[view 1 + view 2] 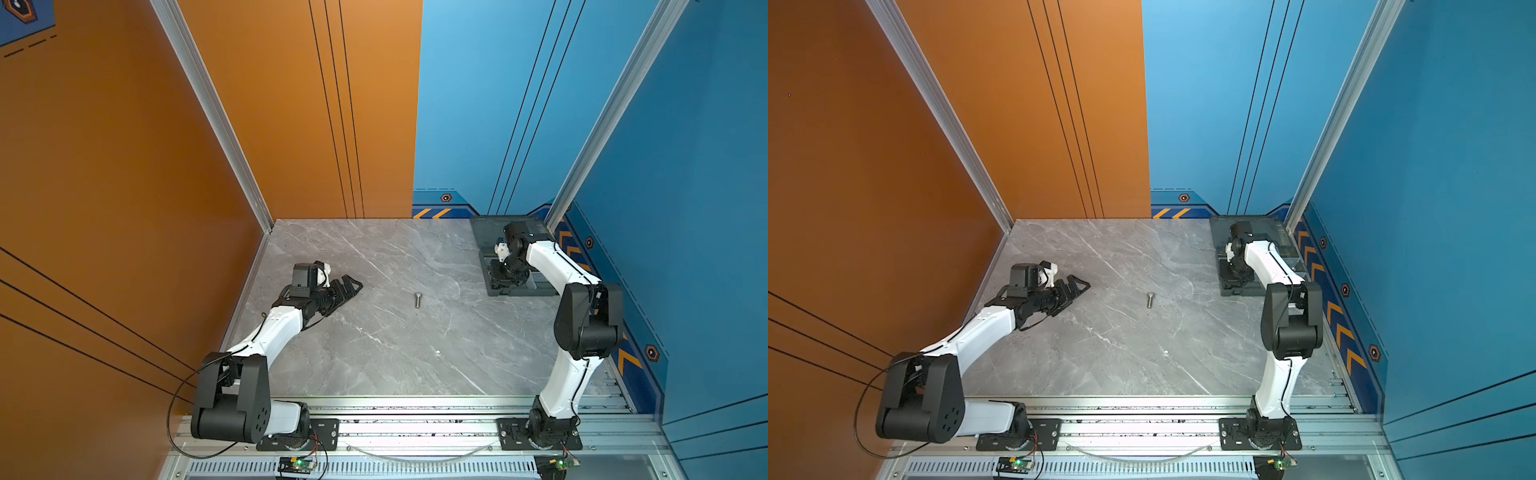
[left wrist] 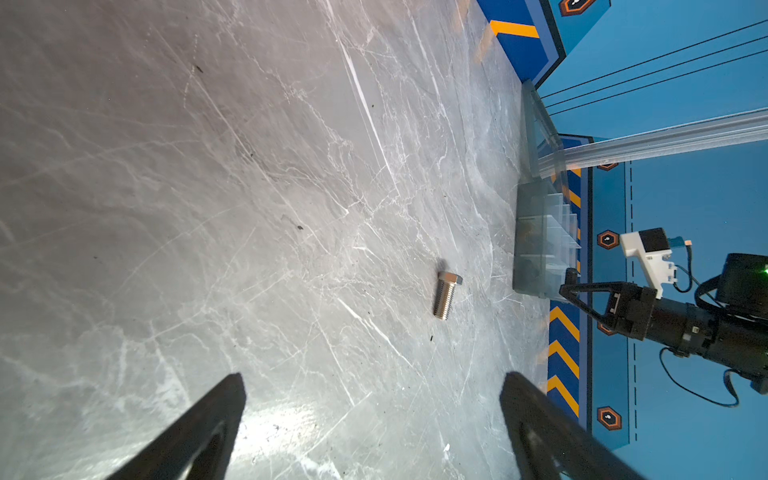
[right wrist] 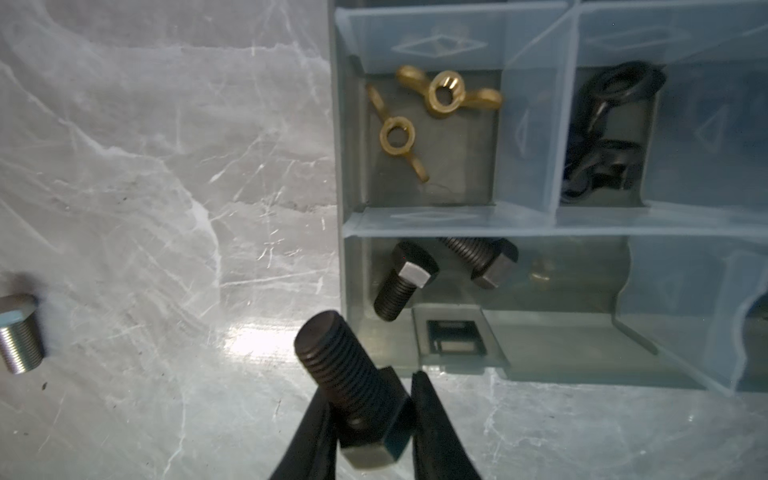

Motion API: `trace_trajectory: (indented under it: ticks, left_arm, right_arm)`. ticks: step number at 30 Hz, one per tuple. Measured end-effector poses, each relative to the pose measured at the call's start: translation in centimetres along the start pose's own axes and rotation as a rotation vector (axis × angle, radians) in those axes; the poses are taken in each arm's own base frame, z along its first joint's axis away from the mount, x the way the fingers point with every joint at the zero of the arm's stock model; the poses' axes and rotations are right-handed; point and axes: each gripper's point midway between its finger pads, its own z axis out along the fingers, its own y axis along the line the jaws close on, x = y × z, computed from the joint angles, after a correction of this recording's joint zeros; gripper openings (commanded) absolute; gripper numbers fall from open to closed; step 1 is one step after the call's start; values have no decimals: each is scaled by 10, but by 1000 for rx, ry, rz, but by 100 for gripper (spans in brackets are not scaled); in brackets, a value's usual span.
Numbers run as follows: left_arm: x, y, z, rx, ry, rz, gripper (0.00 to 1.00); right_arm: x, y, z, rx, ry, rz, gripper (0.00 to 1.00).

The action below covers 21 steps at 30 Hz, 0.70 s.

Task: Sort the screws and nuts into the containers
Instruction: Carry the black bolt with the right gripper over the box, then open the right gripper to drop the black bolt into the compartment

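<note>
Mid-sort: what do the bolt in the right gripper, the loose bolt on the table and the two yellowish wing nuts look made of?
The held black bolt looks like steel with a matte black coating: dull, dark threads. The loose bolt seems bare or plated steel, perhaps stainless: bright silver sheen. The wing nuts look brass or brass-plated: glossy golden yellow.

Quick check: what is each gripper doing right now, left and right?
Left gripper: open, holding nothing.
Right gripper: closed on a black bolt.

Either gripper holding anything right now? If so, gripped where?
Right gripper holds a black bolt by its hex head, threaded shank sticking out past the fingers. Left gripper is open and empty.
</note>
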Motion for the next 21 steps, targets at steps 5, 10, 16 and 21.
trace_trajectory:
  ticks: [5, 10, 16, 21]
  left_arm:
    - [0, 0, 0, 0, 0, 0, 98]
    - [0, 0, 0, 0, 0, 0, 98]
    - [0, 0, 0, 0, 0, 0, 98]
    - [0, -1, -1, 2, -3, 2, 98]
  right_arm:
    - [-8, -11, 10, 41, 8, 15, 0]
    - [-16, -18, 12, 74, -2, 22, 11]
    - [-21, -19, 14, 81, -8, 33, 25]
    - [-22, -19, 16, 81, -5, 41, 29]
